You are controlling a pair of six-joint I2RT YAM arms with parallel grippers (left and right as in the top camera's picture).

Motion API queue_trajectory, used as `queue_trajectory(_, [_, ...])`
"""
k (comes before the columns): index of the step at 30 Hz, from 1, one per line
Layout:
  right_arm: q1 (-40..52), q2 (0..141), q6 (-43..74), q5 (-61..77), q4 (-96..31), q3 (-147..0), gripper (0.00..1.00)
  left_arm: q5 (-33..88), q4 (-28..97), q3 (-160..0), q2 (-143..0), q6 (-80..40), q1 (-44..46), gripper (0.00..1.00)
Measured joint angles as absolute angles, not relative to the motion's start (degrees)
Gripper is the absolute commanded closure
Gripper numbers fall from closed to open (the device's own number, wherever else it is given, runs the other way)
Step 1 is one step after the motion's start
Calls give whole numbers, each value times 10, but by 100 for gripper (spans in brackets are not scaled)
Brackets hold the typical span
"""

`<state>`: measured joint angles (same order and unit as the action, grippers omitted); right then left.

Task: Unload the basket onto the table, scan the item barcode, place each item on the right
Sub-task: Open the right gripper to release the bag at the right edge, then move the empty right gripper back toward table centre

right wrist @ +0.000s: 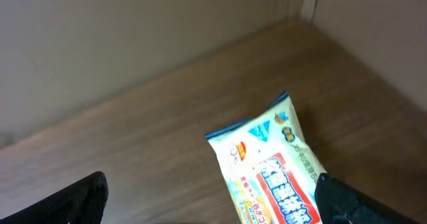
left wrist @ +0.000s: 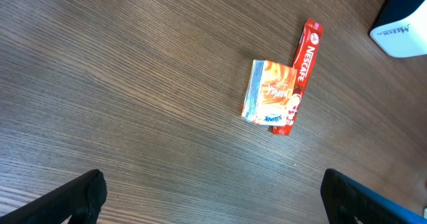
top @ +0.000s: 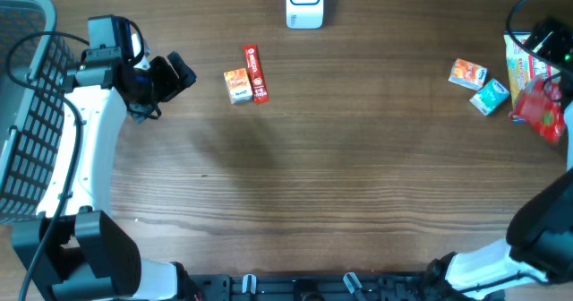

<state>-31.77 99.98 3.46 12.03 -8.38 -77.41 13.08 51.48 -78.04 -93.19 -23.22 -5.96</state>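
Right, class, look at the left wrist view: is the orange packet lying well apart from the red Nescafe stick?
No, the orange packet lies right against the side of the red Nescafe stick.

"NESCAFE" in white letters along the red stick (left wrist: 306, 56)

My left arm (top: 89, 149) runs from the near left up the left side, its wrist turned rightward and the left gripper (top: 170, 81) spread wide and empty, while my right arm (top: 542, 225) climbs the right edge toward the far right, the right gripper (right wrist: 210, 207) likewise gaping and empty.
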Motion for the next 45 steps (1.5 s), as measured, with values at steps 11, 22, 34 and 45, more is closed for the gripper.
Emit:
queue_trajectory(11, [-318,974,84,205,-57,-774,0,131,515,-780,-932,-232,-60,0])
queue_trajectory(22, [-313,898,156,484,-104,-774,0,131,515,-780,-932,-232,-60,0])
queue_trajectory(34, [-104,889,126,574,-294,-757,0,131,515,-780,-932,-232,-60,0])
queue_trajectory(45, [141,956,216,286,-269,-724,0,131,514,-780,-932,-232,-60,0])
